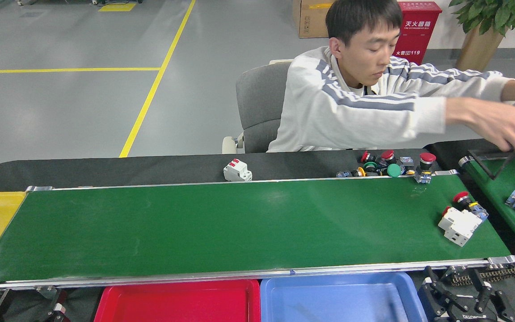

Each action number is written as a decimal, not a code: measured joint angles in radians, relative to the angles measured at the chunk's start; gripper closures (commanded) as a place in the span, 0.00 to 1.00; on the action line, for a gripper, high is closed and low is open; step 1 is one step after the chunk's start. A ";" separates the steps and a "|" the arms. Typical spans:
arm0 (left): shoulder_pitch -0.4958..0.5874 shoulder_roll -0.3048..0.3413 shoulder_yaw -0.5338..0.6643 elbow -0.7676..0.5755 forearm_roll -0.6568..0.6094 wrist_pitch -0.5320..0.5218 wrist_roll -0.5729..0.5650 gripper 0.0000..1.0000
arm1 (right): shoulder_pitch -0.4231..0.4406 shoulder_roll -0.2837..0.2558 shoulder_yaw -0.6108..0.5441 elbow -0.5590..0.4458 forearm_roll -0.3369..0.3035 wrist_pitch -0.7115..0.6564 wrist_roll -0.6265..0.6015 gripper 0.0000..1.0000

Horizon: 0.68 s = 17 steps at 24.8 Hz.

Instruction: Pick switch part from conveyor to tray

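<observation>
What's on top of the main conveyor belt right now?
At the right end of the conveyor: a white breaker touching a red-capped switch part, and another red-capped switch at the far edge. Anything beneath the breaker is hidden.
</observation>
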 measured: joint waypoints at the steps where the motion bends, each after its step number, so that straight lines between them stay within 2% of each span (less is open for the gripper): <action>1: 0.000 0.000 -0.001 0.000 0.000 0.000 0.000 0.00 | -0.021 0.000 0.000 0.015 0.003 0.003 0.010 0.01; 9: 0.000 0.000 -0.007 0.000 -0.002 0.000 0.002 0.00 | -0.092 -0.005 0.008 0.065 0.012 0.032 0.057 0.01; 17: -0.001 0.000 -0.009 0.001 -0.006 0.000 -0.001 0.00 | -0.173 -0.006 0.089 0.148 0.020 0.045 0.059 0.01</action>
